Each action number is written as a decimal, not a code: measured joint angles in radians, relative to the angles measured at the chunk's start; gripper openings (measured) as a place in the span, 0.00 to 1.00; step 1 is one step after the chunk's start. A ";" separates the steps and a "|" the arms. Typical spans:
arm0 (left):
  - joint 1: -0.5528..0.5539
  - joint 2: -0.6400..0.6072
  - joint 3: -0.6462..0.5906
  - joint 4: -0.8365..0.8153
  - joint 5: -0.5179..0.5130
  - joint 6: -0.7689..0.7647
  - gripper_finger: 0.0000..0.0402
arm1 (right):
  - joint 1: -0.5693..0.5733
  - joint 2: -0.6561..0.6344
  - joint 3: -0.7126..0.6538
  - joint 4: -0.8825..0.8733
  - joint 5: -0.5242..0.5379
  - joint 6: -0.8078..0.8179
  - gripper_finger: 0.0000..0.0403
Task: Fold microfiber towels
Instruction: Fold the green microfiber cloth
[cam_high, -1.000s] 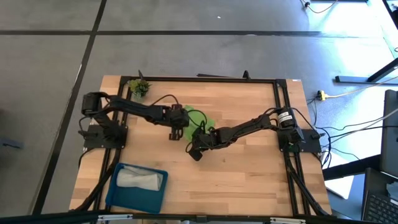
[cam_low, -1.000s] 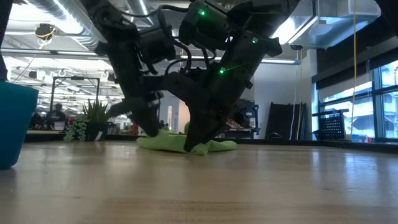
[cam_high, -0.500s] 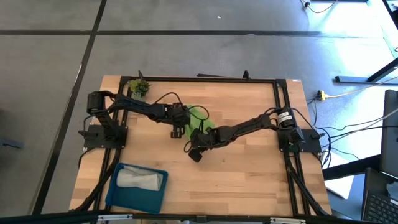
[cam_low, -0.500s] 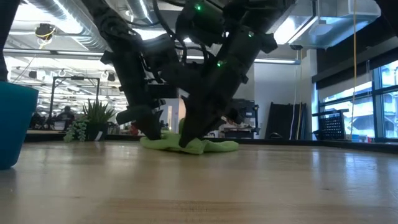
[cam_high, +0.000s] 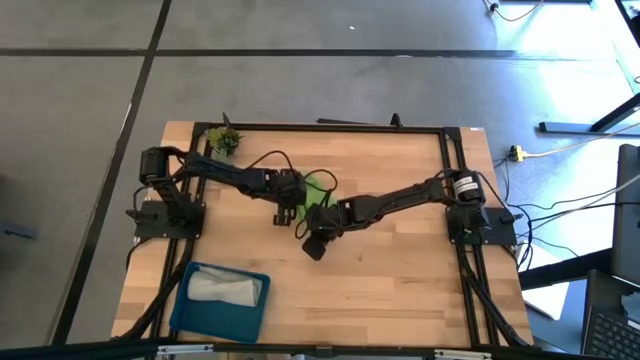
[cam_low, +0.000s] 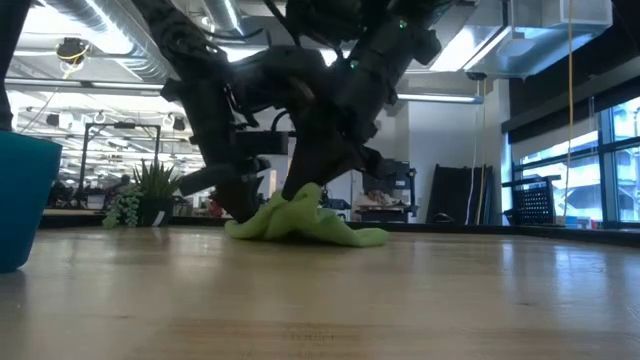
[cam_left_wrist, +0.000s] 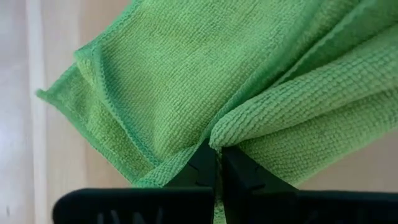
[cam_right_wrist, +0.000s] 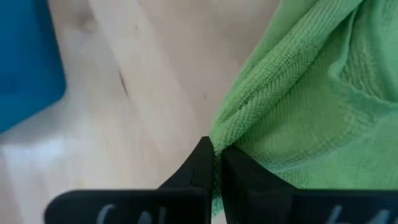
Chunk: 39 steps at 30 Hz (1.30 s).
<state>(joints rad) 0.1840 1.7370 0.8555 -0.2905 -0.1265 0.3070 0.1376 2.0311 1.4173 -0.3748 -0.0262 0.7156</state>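
The lime green microfiber towel (cam_high: 320, 186) lies crumpled at the table's middle, and shows as a low heap (cam_low: 335, 231) in the low view. My left gripper (cam_high: 293, 207) is shut on the towel's left end (cam_low: 243, 222), low at the table. My right gripper (cam_high: 321, 213) is shut on the towel's near part and holds it up as a peak (cam_low: 306, 197). The light grey microfiber towel (cam_high: 226, 288) lies in the blue tray (cam_high: 190, 310) at the near left. My left gripper pinches a rolled fold of the green towel (cam_left_wrist: 231, 129) between its two shut fingers (cam_left_wrist: 239, 167), coming steeply from above. That end stays low, on or just above the table. My right gripper pinches a bunched fold at the towel's edge (cam_right_wrist: 225, 132) between its shut fingers (cam_right_wrist: 200, 163), slanting down from the right. The held part is lifted clear and the cloth hangs from it down to the table.
A small green plant (cam_high: 223, 140) stands at the far left corner. The blue tray (cam_low: 22, 200) rises at the low view's left edge. Bare wood shows on the table's right half (cam_high: 410, 270) and along the near edge.
My right gripper has risen, still shut on the green towel, and has drawn that part up from flat on the table into a peak. The towel's left end under my left gripper and its right end have stayed on the table.
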 joint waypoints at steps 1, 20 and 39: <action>-0.006 0.000 0.000 0.000 -0.001 0.007 0.00 | -0.001 -0.001 0.000 -0.002 -0.024 0.012 0.03; -0.140 -0.003 0.001 -0.086 -0.028 0.010 0.00 | 0.002 -0.007 0.000 -0.007 -0.138 0.034 0.03; -0.248 -0.005 0.002 -0.129 -0.085 -0.053 0.00 | -0.026 -0.071 0.000 -0.132 -0.001 0.015 0.03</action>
<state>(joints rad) -0.0642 1.7317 0.8570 -0.4191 -0.2115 0.2542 0.1115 1.9602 1.4174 -0.5065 -0.0273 0.7303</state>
